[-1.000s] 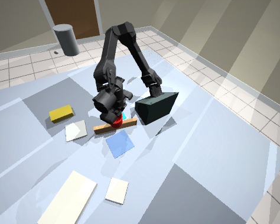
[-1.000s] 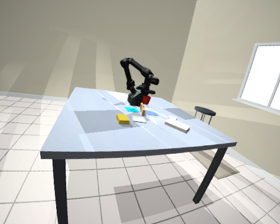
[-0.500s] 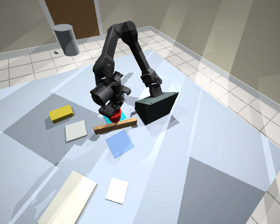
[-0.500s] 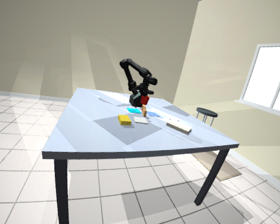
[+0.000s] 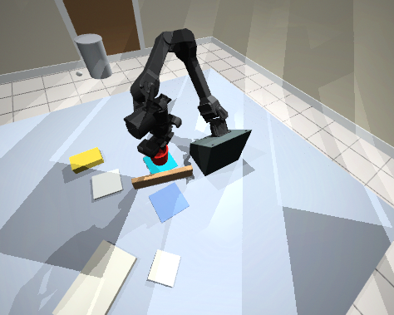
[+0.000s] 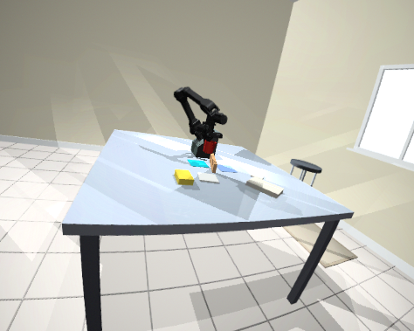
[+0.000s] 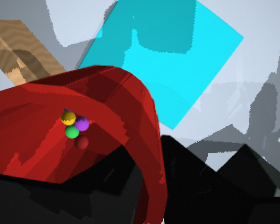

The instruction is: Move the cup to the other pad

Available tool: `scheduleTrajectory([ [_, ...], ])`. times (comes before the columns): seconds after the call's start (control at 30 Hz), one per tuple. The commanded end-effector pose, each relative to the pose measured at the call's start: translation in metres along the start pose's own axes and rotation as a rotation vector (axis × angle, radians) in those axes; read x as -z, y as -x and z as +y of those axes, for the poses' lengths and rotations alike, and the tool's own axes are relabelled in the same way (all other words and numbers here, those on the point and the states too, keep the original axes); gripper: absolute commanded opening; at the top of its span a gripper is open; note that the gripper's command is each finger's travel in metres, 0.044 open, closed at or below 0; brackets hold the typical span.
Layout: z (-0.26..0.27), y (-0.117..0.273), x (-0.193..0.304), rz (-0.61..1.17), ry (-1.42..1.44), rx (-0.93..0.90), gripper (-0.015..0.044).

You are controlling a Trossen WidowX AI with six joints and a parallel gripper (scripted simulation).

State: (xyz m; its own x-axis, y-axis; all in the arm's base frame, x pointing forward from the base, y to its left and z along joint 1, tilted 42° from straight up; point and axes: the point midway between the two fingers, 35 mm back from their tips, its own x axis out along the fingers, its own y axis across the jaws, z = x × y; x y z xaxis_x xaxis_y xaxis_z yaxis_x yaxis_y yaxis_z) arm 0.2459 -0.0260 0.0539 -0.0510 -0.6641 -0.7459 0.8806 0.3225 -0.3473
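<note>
A red cup [image 5: 160,158] [image 6: 210,147] [image 7: 145,115] hangs upright or nearly so above the table. Several small marbles [image 7: 72,131] lie inside it, among them yellow, purple, green and dark red ones. My gripper [image 5: 159,147] [image 7: 153,142] is shut on the cup's wall, with one finger inside the cup and the other outside. The cyan pad [image 5: 169,167] [image 6: 197,163] [image 7: 210,45] lies below the cup; in the top view the cup overlaps it. The blue pad [image 5: 169,202] [image 6: 227,168] lies beside the wooden bar and bears nothing.
The wooden bar [image 5: 162,178] [image 6: 213,163] [image 7: 25,55] stands between the two pads. A yellow block [image 5: 86,159] [image 6: 184,176] and a whitish square plate [image 5: 106,184] [image 6: 208,177] lie to one side. A long cream board [image 5: 99,278] [image 6: 265,187] and a small white plate [image 5: 164,268] lie farther off.
</note>
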Motion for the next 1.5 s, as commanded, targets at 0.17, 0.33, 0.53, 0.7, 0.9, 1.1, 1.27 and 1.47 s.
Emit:
scheduleTrajectory([
  [0.17,-0.016,0.0,-0.013,-0.003,0.004,0.003,0.0],
  [0.33,-0.024,0.0,-0.02,-0.003,0.005,0.003,0.0],
  [0.53,-0.033,0.0,-0.027,-0.004,0.005,0.004,0.0],
  [0.7,-0.035,-0.001,-0.03,-0.004,0.005,0.004,0.0],
  [0.9,-0.034,-0.009,-0.03,-0.004,0.005,0.004,0.0],
  [1.1,-0.034,-0.017,-0.03,-0.004,0.004,0.003,0.0],
  [1.27,-0.034,-0.024,-0.03,-0.004,0.004,0.003,0.0],
  [1.47,-0.034,-0.032,-0.03,-0.004,0.004,0.003,0.0],
])
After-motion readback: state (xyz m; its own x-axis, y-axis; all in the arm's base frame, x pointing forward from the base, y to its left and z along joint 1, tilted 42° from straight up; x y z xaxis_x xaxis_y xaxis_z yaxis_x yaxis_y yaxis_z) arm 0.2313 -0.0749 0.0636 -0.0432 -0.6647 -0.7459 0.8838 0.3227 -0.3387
